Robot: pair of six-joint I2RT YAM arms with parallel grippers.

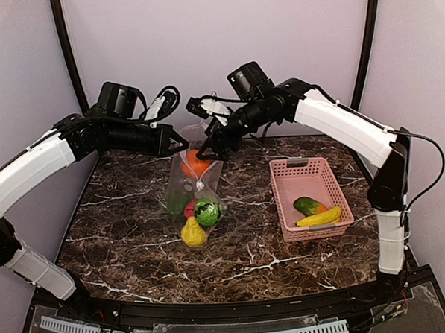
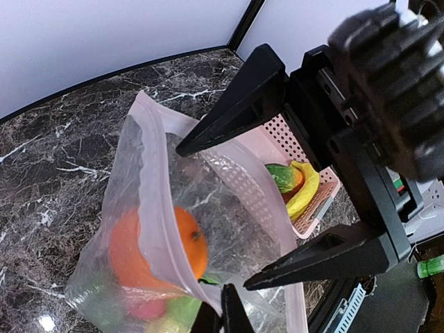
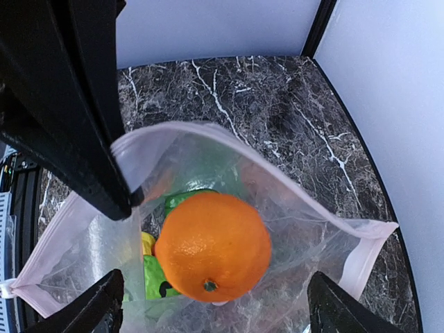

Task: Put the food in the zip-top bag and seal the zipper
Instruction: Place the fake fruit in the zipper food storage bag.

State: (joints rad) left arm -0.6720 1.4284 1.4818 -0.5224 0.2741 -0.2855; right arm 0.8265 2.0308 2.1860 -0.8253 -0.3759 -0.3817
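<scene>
The zip-top bag (image 1: 196,190) hangs upright with its mouth open. My left gripper (image 1: 182,144) is shut on its pink zipper edge (image 2: 156,208), seen in the left wrist view (image 2: 220,316). My right gripper (image 1: 207,149) is open just above the mouth, its fingers (image 3: 104,305) wide apart around the orange (image 3: 211,246) without touching it. The orange (image 1: 196,164) sits inside the bag's top. Lower in the bag lie a striped green watermelon (image 1: 207,212), a yellow pear (image 1: 193,233) and a red piece (image 1: 189,208).
The pink basket (image 1: 287,179) stands on the dark marble table at the right. It holds a green and orange mango-like piece (image 1: 310,205) and a yellow banana (image 1: 320,217). The two grippers are close together over the bag.
</scene>
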